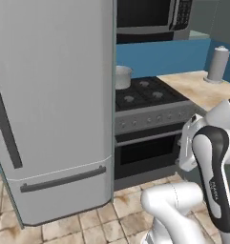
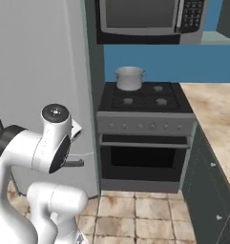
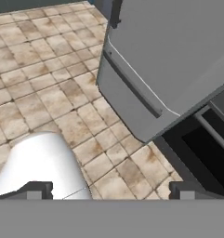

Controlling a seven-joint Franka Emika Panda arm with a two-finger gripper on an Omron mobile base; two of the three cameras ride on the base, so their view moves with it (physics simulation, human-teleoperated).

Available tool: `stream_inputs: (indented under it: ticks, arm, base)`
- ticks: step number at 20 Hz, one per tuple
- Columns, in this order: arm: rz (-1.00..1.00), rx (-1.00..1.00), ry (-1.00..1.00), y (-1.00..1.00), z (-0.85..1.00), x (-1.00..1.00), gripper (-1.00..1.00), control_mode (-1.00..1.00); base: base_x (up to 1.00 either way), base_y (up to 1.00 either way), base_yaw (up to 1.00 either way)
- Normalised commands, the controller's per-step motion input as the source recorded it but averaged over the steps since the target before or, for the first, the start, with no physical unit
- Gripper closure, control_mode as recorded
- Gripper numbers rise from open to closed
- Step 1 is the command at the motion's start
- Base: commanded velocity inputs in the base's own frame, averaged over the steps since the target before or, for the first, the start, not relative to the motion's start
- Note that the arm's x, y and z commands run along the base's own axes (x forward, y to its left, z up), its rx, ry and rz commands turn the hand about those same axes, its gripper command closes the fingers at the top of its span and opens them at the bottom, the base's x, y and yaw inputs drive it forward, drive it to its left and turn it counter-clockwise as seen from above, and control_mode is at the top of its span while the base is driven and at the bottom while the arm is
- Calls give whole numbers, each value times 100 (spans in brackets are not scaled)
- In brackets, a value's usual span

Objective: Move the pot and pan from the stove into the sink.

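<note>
cylindrical steel pot [image 2: 130,77] on the black grated stove [image 2: 144,99], hand [image 3: 111,190] wide open

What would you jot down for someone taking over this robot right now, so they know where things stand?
Gripper: open, holding nothing, pointed down at the tiled floor beside the fridge.
Pot: on the stove's back left burner, untouched.
Pan: I can't spot it from here.
Sink: not in sight either.
Done: nothing moved.
Left: reach the stove, carry the pot to the sink, then find the pan and do the same.
</note>
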Motion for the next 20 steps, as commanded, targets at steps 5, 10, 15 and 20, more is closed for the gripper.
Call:
stream_inputs:
  ticks: [5,10,15,20]
  arm:
    - [0,0,0,0,0,0,-100,100]
    - [0,0,0,0,0,0,-100,100]
    - [0,0,0,0,0,0,-100,100]
    - [0,0,0,0,0,0,-100,100]
  base:
    - [30,-78,-6]
    - [7,-32,0]
    - [6,-2,0]
    - [31,-19,0]
